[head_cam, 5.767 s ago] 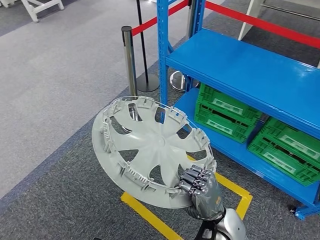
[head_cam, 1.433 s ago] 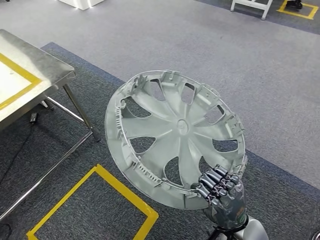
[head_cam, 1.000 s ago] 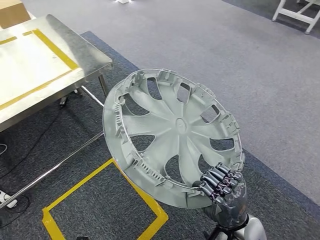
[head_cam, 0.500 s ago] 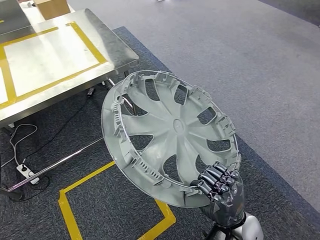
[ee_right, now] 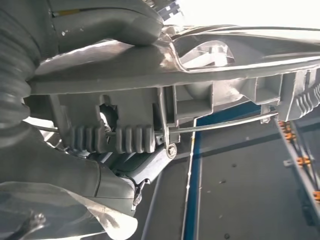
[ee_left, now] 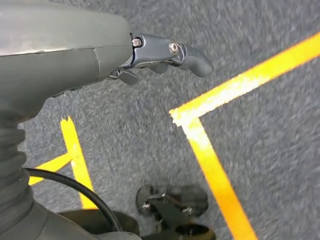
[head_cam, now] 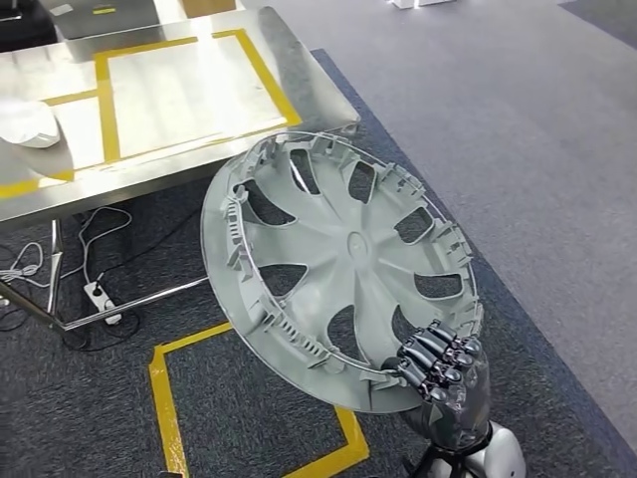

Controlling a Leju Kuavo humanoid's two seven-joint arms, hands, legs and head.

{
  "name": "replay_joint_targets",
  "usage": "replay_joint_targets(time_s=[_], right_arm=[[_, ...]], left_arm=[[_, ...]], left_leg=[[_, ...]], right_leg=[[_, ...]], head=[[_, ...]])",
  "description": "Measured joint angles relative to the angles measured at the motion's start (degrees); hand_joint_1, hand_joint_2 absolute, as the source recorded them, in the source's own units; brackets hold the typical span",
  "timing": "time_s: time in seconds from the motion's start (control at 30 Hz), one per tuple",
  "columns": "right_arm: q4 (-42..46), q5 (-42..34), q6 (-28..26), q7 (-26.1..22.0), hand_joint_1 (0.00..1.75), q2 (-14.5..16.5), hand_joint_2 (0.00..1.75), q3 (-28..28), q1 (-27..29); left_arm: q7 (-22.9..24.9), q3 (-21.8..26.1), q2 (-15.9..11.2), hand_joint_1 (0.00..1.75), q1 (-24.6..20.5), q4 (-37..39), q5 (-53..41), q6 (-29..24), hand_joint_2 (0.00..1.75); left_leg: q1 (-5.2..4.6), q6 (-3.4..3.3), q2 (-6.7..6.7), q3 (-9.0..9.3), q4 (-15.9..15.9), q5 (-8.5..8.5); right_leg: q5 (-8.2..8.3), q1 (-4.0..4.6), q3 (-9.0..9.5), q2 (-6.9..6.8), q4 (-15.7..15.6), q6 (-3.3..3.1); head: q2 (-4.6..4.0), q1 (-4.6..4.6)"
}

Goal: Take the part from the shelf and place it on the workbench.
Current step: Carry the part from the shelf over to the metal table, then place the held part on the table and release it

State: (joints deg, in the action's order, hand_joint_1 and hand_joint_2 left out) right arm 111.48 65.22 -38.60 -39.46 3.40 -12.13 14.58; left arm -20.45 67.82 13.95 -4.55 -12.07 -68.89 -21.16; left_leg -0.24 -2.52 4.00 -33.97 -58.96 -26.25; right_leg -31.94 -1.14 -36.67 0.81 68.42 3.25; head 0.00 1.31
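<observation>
At the upper left of the head view we see the workbench, a brushed steel top marked into bays with yellow tape, set on thin metal legs with a power strip and white cables lying on the carpet beneath it; a pale rounded object rests near its left end, too cropped for us to name. Our left hand hangs above the grey carpet and the yellow floor tape with nothing in it, its fingers held straight and loose. Across the middle of the frame we carry the part, a grey plastic wheel cover with curved spokes, open windows and a ribbed, clip-studded rim, inner face up and tilted. Our right hand, at the lower right, grasps its near rim, fingers curled over the edge, likely so the wide disc stays out ahead of the body and can slide flat onto the bench.
</observation>
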Motion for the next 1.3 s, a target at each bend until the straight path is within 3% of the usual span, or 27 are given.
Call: replay_joint_targets(time_s=[0.07,0.13,0.2,0.27,0.33,0.4,0.43,0.47,0.53,0.57,0.63,0.7,0.77,0.8,0.83,0.9,0.93,0.97,1.03,1.07,1.13,1.23,1.3], right_arm=[[0.05,0.02,0.0,0.01,1.75,-0.03,1.75,0.01,0.04],[0.17,0.12,0.0,0.04,1.75,-0.04,1.75,0.03,0.17],[0.28,0.23,0.0,0.1,1.75,-0.04,1.75,0.03,0.27],[0.33,0.31,0.0,0.15,1.75,-0.04,1.75,0.03,0.36],[0.34,0.38,0.0,0.17,1.75,-0.04,1.75,0.05,0.44],[0.34,0.42,0.0,0.19,1.75,-0.03,1.75,0.06,0.46],[0.34,0.44,0.0,0.2,1.75,-0.03,1.75,0.07,0.46],[0.34,0.45,0.0,0.21,1.75,-0.02,1.75,0.07,0.47],[0.34,0.4,0.0,0.21,1.75,-0.01,1.75,0.08,0.43],[0.34,0.35,0.0,0.21,1.75,0.0,1.75,0.09,0.41],[0.34,0.25,0.0,0.16,1.75,0.01,1.75,0.14,0.33],[0.33,0.16,0.0,0.11,1.75,0.0,1.75,0.14,0.22],[0.29,-0.03,0.0,0.08,1.75,-0.04,1.75,0.08,0.22],[0.25,-0.19,0.0,0.08,1.75,-0.09,1.75,0.04,0.23],[0.16,-0.39,0.0,0.07,1.75,-0.15,1.75,0.0,0.25],[-0.12,-0.8,0.0,0.09,1.75,-0.25,1.75,-0.14,0.3],[-0.27,-0.96,0.0,0.11,1.75,-0.28,1.75,-0.21,0.34],[-0.39,-1.07,0.0,0.15,1.75,-0.3,1.75,-0.28,0.38],[-0.51,-1.15,0.0,0.21,1.75,-0.32,1.75,-0.39,0.4],[-0.56,-1.16,0.0,0.22,1.75,-0.33,1.75,-0.43,0.37],[-0.66,-1.2,0.0,0.23,1.75,-0.34,1.75,-0.54,0.34],[-0.74,-1.24,0.0,0.34,1.75,-0.36,1.75,-0.66,0.43],[-0.78,-1.25,0.0,0.39,1.75,-0.37,1.75,-0.72,0.44]], left_arm=[[-0.6,-0.01,0.02,0.0,-0.07,0.0,-0.16,-0.37,1.75],[-0.83,-0.04,0.04,0.0,0.0,0.0,-0.38,-0.43,1.75],[-0.92,-0.06,0.06,0.0,0.23,0.0,-0.6,-0.4,1.75],[-0.94,-0.09,0.07,0.0,0.26,0.0,-0.67,-0.38,1.75],[-1.03,-0.12,0.07,0.0,0.09,0.0,-0.67,-0.37,1.75],[-1.24,-0.12,0.06,0.0,0.04,0.0,-0.66,-0.36,1.75],[-1.39,-0.12,0.06,0.0,0.09,0.0,-0.65,-0.36,1.75],[-1.54,-0.12,0.04,0.0,0.13,0.0,-0.64,-0.4,1.75],[-1.79,-0.15,0.01,0.0,0.14,0.0,-0.67,-0.6,1.75],[-1.92,-0.18,0.01,0.0,0.06,0.0,-0.75,-0.72,1.75],[-2.17,-0.26,0.0,0.0,-0.06,0.0,-1.03,-0.84,1.75],[-2.29,-0.31,0.0,0.0,0.02,0.0,-1.28,-0.85,1.75],[-2.13,-0.44,0.01,0.0,0.07,0.0,-1.62,-0.82,1.75],[-1.83,-0.59,0.03,0.0,0.01,0.0,-1.91,-0.81,1.75],[-1.45,-0.78,0.04,0.0,-0.09,0.0,-2.23,-0.82,1.75],[-0.61,-1.12,0.08,0.0,-0.17,0.0,-2.69,-0.84,1.75],[-0.26,-1.22,0.08,0.0,-0.15,0.0,-2.82,-0.85,1.75],[0.03,-1.31,0.08,0.0,-0.12,0.0,-2.93,-0.85,1.75],[0.38,-1.54,0.13,0.0,-0.11,0.0,-3.17,-0.86,1.75],[0.43,-1.65,0.14,0.0,-0.13,0.0,-3.31,-0.88,1.75],[0.39,-1.82,0.14,0.0,-0.12,0.0,-3.63,-0.9,1.75],[-0.13,-2.33,0.08,0.0,-0.04,0.0,-4.29,-0.87,1.75],[-0.36,-2.68,0.04,0.0,-0.09,0.0,-4.61,-0.85,1.75]], left_leg=[[-0.05,0.37,1.51,-0.16,-0.24,-0.1],[0.14,1.14,2.79,-0.68,-0.37,0.04],[0.38,1.9,3.46,-0.98,-0.39,0.16],[0.22,2.59,0.92,-1.97,-2.68,-1.32],[0.27,3.25,-2.4,-4.99,-9.26,-4.72],[0.59,3.66,-3.2,-8.04,-15.59,-6.9],[0.7,3.76,-3.31,-8.34,-16.17,-6.45],[0.77,3.77,-3.5,-7.56,-14.54,-4.98],[0.57,3.43,-5.36,-3.84,-7.24,-1.14],[0.29,3.05,-6.55,-2.22,-3.9,-0.11],[-0.24,2.22,-7.96,-0.96,-1.09,-0.01],[-0.22,1.42,-7.12,-0.98,-0.73,-0.09],[0.07,0.69,-6.25,-0.75,-0.3,-0.01],[0.21,0.35,-5.89,-0.65,-0.15,0.0],[0.2,0.08,-5.54,-0.63,-0.13,-0.09],[0.11,-0.24,-4.89,-0.54,-0.14,-0.3],[0.07,-0.28,-4.58,-0.42,-0.15,-0.41],[0.05,-0.24,-4.27,-0.21,-0.17,-0.55],[0.05,0.04,-3.72,0.37,-0.23,-0.93],[-0.03,0.29,-3.5,0.53,-0.38,-1.16],[-0.15,0.88,-3.29,0.53,-0.51,-1.34],[-0.07,1.73,-3.28,0.38,-0.79,-1.67],[0.08,2.42,-3.35,-0.95,-4.08,-3.59]], right_leg=[[2.86,-0.28,3.05,2.93,-6.98,-0.38],[2.92,-0.29,4.3,4.51,-9.48,-0.84],[3.0,-0.23,4.68,3.31,-9.91,-1.37],[3.06,-0.38,5.19,1.66,-10.32,-2.0],[2.81,-0.32,5.62,-0.19,-10.46,-2.49],[2.49,-0.25,5.92,-1.93,-10.45,-2.64],[2.31,-0.25,6.1,-2.72,-10.45,-2.61],[2.11,-0.25,6.35,-3.45,-10.44,-2.54],[1.57,-0.16,7.0,-4.78,-10.45,-2.21],[1.25,0.01,7.3,-5.34,-10.39,-1.89],[0.79,0.35,7.65,-6.46,-10.42,-1.22],[0.45,0.37,7.93,-7.09,-10.58,-0.63],[-0.9,0.12,7.29,-4.91,-9.07,-0.15],[-2.31,0.0,5.96,-3.26,-6.53,0.01],[-3.95,-0.03,4.05,-1.93,-2.87,0.07],[-6.09,0.0,-0.28,-1.06,4.31,0.17],[-5.62,0.01,-1.49,-0.98,5.59,0.18],[-3.93,0.0,-1.58,-0.97,4.56,0.13],[0.83,0.01,0.9,-0.94,-2.33,-0.12],[2.34,0.06,2.43,-0.91,-5.89,-0.3],[2.83,0.26,4.08,-0.8,-9.14,-0.82],[2.79,0.21,4.56,-0.78,-9.71,-1.68],[2.72,-0.04,5.06,-0.96,-10.03,-2.28]], head=[[0.0,-0.04],[0.0,-0.09],[0.0,-0.1],[0.0,-0.46],[0.0,-0.81],[0.0,-0.82],[0.0,-0.83],[0.0,-0.83],[0.0,-0.83],[0.0,-0.85],[0.0,-0.76],[0.0,-0.65],[0.0,-0.46],[0.0,-0.27],[0.0,-0.1],[0.0,0.04],[0.0,0.04],[0.0,0.04],[0.0,0.04],[0.0,0.04],[0.0,-0.04],[0.0,-0.16],[0.0,-0.36]])
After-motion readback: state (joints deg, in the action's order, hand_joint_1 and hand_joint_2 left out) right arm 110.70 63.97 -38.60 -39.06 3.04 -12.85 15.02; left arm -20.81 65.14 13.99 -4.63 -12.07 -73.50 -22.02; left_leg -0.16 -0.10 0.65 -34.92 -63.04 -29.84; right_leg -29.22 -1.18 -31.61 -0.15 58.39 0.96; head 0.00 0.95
